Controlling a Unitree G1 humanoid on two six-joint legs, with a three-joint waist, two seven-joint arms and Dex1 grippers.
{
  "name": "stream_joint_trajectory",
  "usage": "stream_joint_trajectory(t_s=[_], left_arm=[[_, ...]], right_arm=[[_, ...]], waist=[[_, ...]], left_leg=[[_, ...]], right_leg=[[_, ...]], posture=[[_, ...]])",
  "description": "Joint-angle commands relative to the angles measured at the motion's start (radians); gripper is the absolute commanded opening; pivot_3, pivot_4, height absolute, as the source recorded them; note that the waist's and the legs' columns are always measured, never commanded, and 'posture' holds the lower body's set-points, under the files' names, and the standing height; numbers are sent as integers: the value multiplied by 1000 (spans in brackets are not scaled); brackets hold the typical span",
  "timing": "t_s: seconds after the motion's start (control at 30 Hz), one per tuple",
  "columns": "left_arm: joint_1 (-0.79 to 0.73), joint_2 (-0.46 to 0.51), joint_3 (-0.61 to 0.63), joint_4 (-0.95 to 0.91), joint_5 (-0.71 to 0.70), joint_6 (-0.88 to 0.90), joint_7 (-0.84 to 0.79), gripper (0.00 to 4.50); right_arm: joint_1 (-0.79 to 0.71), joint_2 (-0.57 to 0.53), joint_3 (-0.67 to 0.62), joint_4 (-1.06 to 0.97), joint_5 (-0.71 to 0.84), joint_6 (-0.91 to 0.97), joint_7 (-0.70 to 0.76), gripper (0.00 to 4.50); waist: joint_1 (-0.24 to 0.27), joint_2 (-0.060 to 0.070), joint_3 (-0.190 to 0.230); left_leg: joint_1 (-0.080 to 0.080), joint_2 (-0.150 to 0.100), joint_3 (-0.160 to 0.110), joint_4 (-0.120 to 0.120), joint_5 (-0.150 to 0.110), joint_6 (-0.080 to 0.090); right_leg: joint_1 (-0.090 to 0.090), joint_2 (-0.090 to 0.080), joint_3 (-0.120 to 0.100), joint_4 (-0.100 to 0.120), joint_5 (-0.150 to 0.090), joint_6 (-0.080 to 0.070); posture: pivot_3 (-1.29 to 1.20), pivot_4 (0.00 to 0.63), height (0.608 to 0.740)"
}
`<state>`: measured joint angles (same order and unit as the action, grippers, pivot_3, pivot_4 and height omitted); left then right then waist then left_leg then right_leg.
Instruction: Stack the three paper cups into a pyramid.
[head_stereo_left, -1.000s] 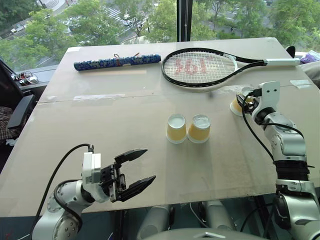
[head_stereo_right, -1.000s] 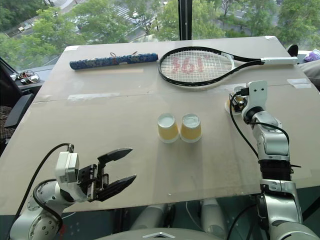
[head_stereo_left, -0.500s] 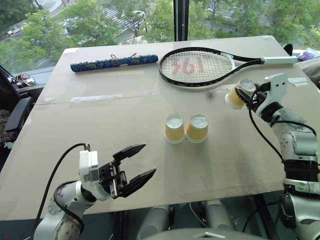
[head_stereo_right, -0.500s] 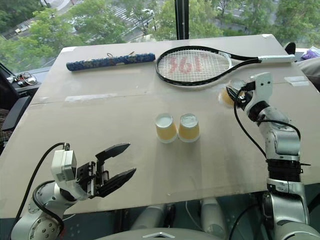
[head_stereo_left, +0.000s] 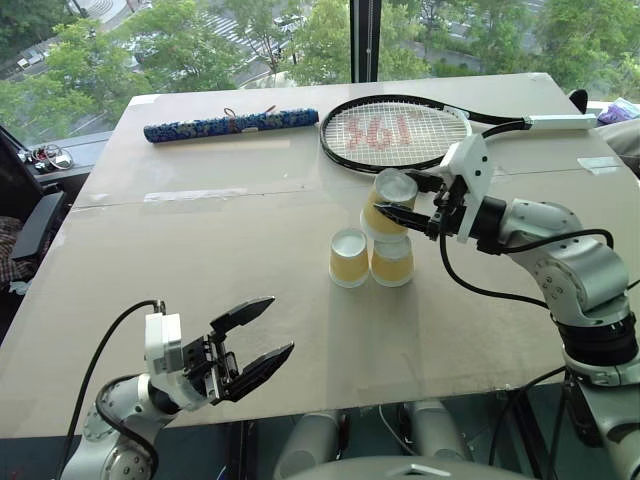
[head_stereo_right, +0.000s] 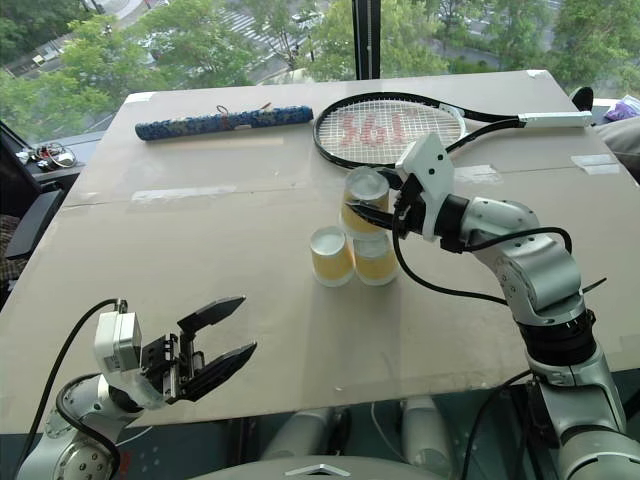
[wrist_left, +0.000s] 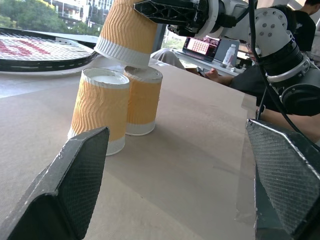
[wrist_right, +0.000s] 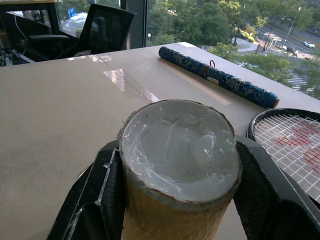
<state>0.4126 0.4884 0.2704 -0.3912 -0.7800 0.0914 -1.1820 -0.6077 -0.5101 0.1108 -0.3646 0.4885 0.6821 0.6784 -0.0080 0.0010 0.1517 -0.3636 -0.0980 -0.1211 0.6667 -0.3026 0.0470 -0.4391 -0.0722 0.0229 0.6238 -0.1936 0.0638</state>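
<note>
I have the right gripper (head_stereo_left: 408, 207) carrying the third cup (head_stereo_left: 388, 203), its jaws closed on the yellow sides, upside down with the white base up and slightly tilted. It hangs just above the right-hand cup (head_stereo_left: 392, 264) of the pair on the desk (head_stereo_left: 200, 250), so the seam toward the left cup (head_stereo_left: 349, 257) lies a little to its left. I judge the coming move a short leftward shift, levelling, then lowering. The left gripper (head_stereo_left: 247, 346) waits at the near left edge, jaws wide and empty, well apart from the cups. A tennis racket (head_stereo_left: 400, 133) lies beyond
</note>
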Motion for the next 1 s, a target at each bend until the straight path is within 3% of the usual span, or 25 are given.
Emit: stream_joint_trajectory(t_s=[0.03, 0.37, 1.0], left_arm=[[19, -1, 26, -37, -21, -15, 0, 4500], [2, 9, 9, -110, -23, 24, 75, 4500], [-17, 28, 3, -195, -42, 96, 162, 4500]], right_arm=[[-41, -14, -13, -59, 24, 36, 10, 2124], [-83, -42, -41, -81, 44, 71, 13, 2123], [-6, -49, 36, -76, 11, 42, 63, 2123]], waist=[[0, 0, 0], [0, 0, 0], [-1, 0, 0]], left_leg=[[0, 0, 0, 0, 0, 0], [0, 0, 0, 0, 0, 0], [-1, 0, 0, 0, 0, 0]], right_leg=[[0, 0, 0, 0, 0, 0], [0, 0, 0, 0, 0, 0], [-1, 0, 0, 0, 0, 0]], posture=[[0, 150, 740], [0, 150, 740], [0, 150, 740]])
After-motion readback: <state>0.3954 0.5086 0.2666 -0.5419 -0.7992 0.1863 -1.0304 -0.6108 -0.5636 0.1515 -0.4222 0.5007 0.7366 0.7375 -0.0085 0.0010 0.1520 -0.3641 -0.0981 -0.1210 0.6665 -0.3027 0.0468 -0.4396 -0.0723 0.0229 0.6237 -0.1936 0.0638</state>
